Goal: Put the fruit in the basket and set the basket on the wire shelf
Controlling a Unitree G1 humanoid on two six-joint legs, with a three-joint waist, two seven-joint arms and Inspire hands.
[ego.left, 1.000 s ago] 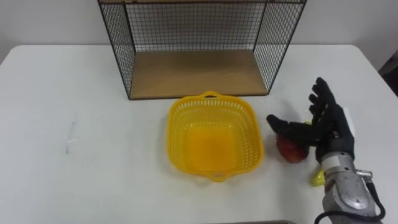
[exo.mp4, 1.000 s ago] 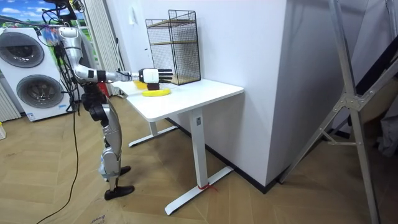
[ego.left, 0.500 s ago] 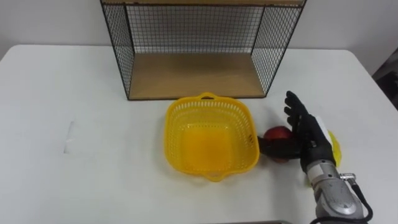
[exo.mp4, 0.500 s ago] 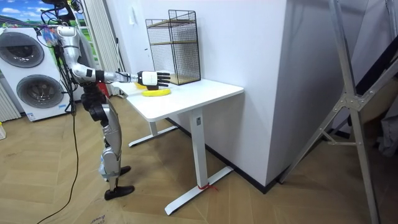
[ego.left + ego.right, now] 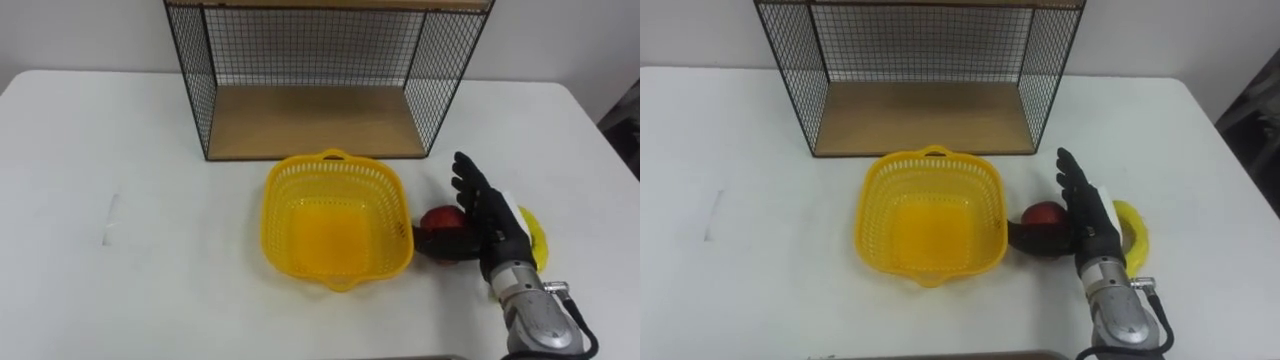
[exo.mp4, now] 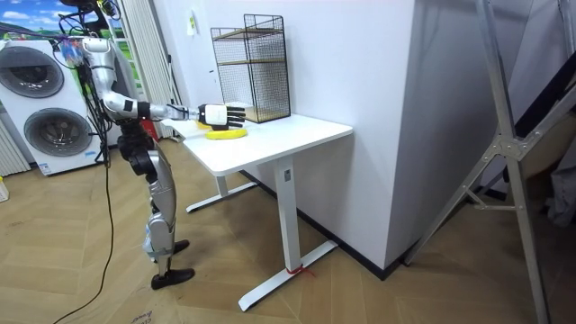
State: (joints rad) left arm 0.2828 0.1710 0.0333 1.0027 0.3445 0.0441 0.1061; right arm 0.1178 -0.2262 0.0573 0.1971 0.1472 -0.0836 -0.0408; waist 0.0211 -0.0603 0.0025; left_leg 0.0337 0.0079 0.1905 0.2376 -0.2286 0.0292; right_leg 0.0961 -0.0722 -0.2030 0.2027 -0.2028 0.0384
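Left eye view, nearest first: right robot hand [image 5: 492, 218] is open, fingers straight, palm and thumb against a red apple [image 5: 440, 222] on the white table [image 5: 120, 150]; a banana [image 5: 536, 240] lies just right of the hand; the yellow basket [image 5: 335, 160] sits just left of the apple, the wire shelf [image 5: 310, 120] beyond

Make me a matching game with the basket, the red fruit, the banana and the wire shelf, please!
Things:
1. basket
2. red fruit
3. banana
4. wire shelf

Places:
A. at the back of the table
B. between the basket and the right hand
C. middle of the table, just in front of the shelf
D. on the far right, partly hidden by the hand

Pairs: 1-C, 2-B, 3-D, 4-A.
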